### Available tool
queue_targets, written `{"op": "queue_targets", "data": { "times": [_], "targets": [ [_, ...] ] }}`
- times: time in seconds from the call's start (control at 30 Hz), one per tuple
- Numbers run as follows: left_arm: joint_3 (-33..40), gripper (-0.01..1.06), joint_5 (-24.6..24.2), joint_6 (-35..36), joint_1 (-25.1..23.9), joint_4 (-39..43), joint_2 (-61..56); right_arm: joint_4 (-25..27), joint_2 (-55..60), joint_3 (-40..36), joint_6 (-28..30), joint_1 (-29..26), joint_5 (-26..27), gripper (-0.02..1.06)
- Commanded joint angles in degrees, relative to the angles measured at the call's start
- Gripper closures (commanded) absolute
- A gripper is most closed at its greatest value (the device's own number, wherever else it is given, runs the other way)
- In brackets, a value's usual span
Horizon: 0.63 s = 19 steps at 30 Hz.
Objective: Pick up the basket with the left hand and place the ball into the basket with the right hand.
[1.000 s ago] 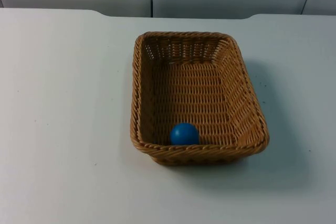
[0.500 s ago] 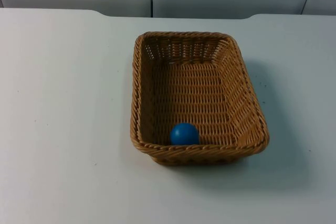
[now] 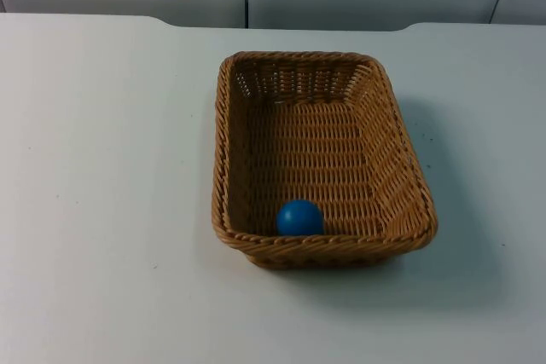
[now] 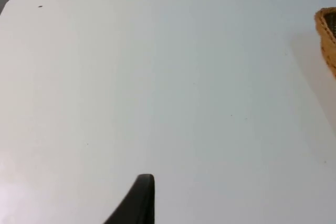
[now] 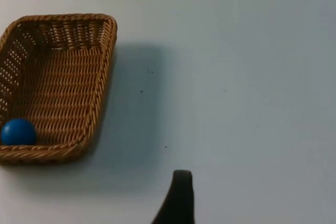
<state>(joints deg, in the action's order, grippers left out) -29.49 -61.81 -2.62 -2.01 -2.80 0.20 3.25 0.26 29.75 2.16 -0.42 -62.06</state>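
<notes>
The wicker basket (image 3: 322,159) rested on the white surface (image 3: 102,210), with the blue ball (image 3: 299,217) inside it against the basket's near wall. The left end effector (image 4: 137,203) and right end effector (image 5: 178,199) hung above the surface, well apart from the basket on either side; whether their fingers were apart or together could not be determined.

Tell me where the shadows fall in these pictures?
Top view: the basket casts a soft shadow rightward on the table. Right wrist view: the same shadow lies beside the basket, ball inside. Left wrist view: faint shadow by the basket's rim.
</notes>
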Motion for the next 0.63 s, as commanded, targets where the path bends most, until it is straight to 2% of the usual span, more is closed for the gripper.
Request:
{"op": "queue_targets", "data": {
  "times": [0.0, 0.6],
  "targets": [
    [0.15, 0.04, 0.06, 0.24, -0.65, -0.31, -0.2, 0.08, -0.26, -0.37, 0.23, -0.74, 0.22, 0.3],
    [0.15, 0.04, 0.06, 0.24, -0.36, -0.31, -0.2, 0.08, -0.26, -0.37, -0.38, -0.72, 0.22, 0.3]
  ]
}}
